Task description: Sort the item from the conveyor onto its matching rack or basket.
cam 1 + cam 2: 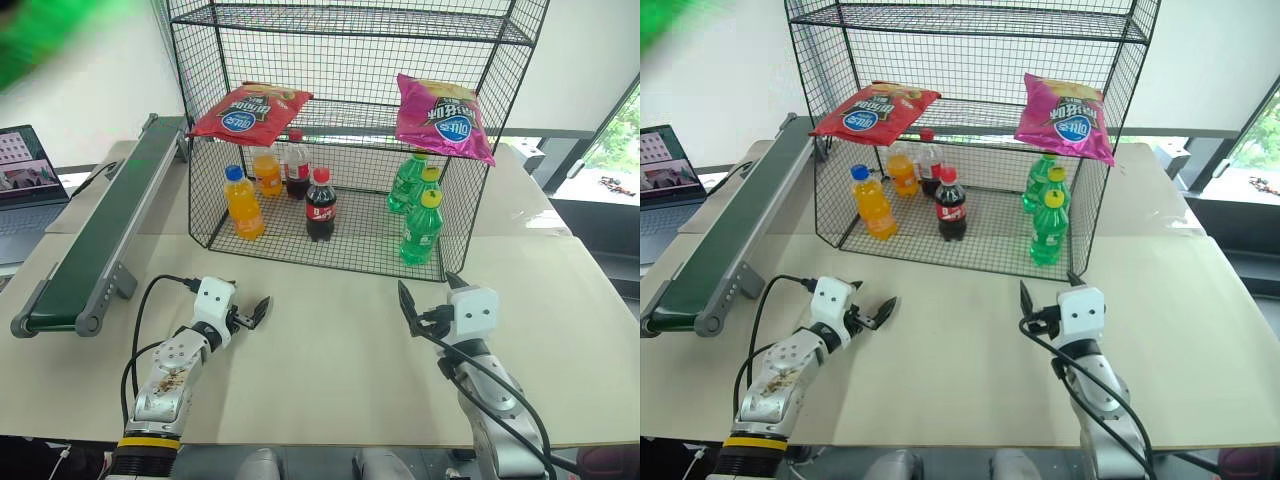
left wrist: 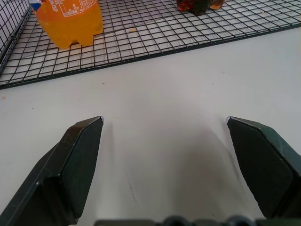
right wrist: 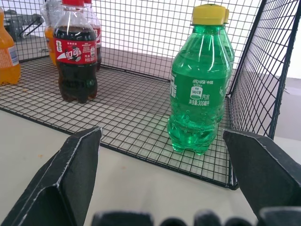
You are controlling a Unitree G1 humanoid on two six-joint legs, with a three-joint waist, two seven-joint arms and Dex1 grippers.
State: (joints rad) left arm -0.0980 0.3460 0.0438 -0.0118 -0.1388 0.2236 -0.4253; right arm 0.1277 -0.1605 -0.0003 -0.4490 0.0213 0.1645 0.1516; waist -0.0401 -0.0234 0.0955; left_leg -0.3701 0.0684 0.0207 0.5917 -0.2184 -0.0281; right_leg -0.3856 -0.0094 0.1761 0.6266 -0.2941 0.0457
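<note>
The item [image 1: 50, 35] is showing as nothing more than a blurred green shape up and well to the left of the rack [image 1: 350, 20], above the far end of the conveyor [image 1: 100, 230]; what is carrying it cannot be told, and it is not yet lying on the belt, which is running along the left of the rack; so the step in hand is, in my judgement, the wait for delivery, with picking not yet begun. The left gripper [image 1: 255, 314] is hovering low over the table [image 1: 330, 360] in front of the rack's left corner, its two fingers spread wide with nothing between them; the right gripper [image 1: 427, 290] is hanging in front of the rack's right corner, likewise wide open and empty. On the rack's middle tier a red chip bag [image 1: 250, 112] and a magenta chip bag [image 1: 445, 118] are lying, with bottles standing on the tier below; the next move is probably calling for the left arm, nearer the belt, to be reaching leftward away from the rack once the bag is arriving, closing gently on the crinkly foil, then lifting it to the chip-bag tier.
</note>
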